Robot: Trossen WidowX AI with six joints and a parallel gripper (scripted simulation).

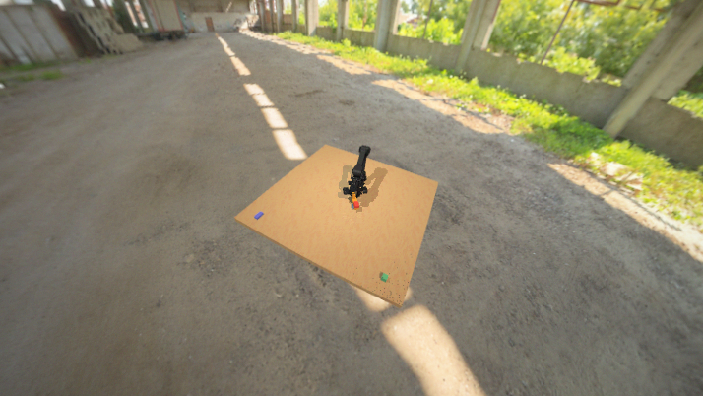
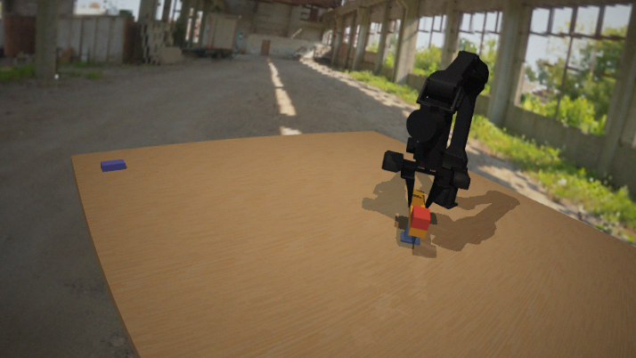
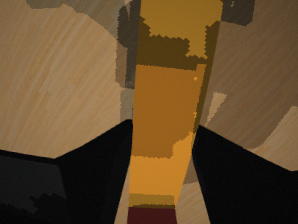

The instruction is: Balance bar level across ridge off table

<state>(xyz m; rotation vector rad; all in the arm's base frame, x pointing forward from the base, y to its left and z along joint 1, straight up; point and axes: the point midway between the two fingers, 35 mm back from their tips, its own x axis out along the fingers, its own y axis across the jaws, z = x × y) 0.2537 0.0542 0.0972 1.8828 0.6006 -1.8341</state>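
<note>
The orange bar point(image 1: 353, 198) point(image 2: 418, 232) point(image 3: 166, 110) carries a red block point(image 2: 420, 218) point(image 3: 151, 216) on its near end. My gripper point(image 2: 419, 206) point(image 3: 162, 129) is shut on the bar, with one black finger on each side. The blue ridge point(image 2: 410, 240) stands on the table, low under the bar's near part and mostly hidden by it. The bar's near end hangs above the table. Whether the bar touches the ridge, and whether it is level, I cannot tell. The bar's far part is largely hidden behind the fingers in the exterior view.
A purple-blue block point(image 1: 259, 215) point(image 2: 113, 165) lies near the table's left corner. A green block point(image 1: 384, 277) lies near the table's front corner in the top view. The wooden table point(image 1: 315, 227) point(image 2: 249, 249) bears shadows of the arm beside the bar.
</note>
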